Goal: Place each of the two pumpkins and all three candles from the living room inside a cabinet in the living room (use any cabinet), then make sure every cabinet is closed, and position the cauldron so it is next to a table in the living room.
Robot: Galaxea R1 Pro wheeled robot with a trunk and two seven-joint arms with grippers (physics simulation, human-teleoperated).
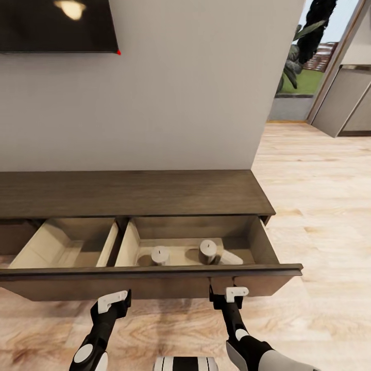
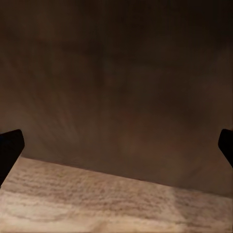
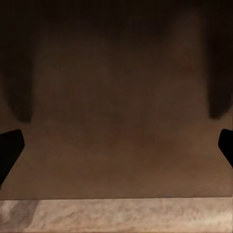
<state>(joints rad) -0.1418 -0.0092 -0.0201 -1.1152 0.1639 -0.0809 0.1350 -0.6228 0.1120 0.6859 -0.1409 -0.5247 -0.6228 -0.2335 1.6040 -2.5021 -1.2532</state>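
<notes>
Nearest to us, low over the pale wood floor (image 1: 319,309), our two arms reach toward the front of the cabinet (image 1: 129,193). The left tool (image 1: 114,303) and the right tool (image 1: 228,296) both sit just short of the drawer front (image 1: 154,271). In each wrist view the dark fingertips (image 2: 10,148) stand wide apart at the picture's edges with nothing between them, so we read both tools as released and empty; the dark panel fills most of what they face. Just past the tools the drawer is pulled out, showing two pale compartments. The left compartment (image 1: 62,242) looks bare as far as we can see. In the right compartment (image 1: 237,242) stand two candles, the left candle (image 1: 160,255) and the right candle (image 1: 208,251), upright, apart from each other, near the front wall. No pumpkins are visible here, but a third candle lies on its side just right of the right candle. We judge the candles light, stiff and somewhat smooth, best taken round the sides. The drawer front is handleless and rigid, so closing it should call for a flat, even push from both tools. Farther off are the cabinet top, the wall and a dark screen (image 1: 56,26).
</notes>
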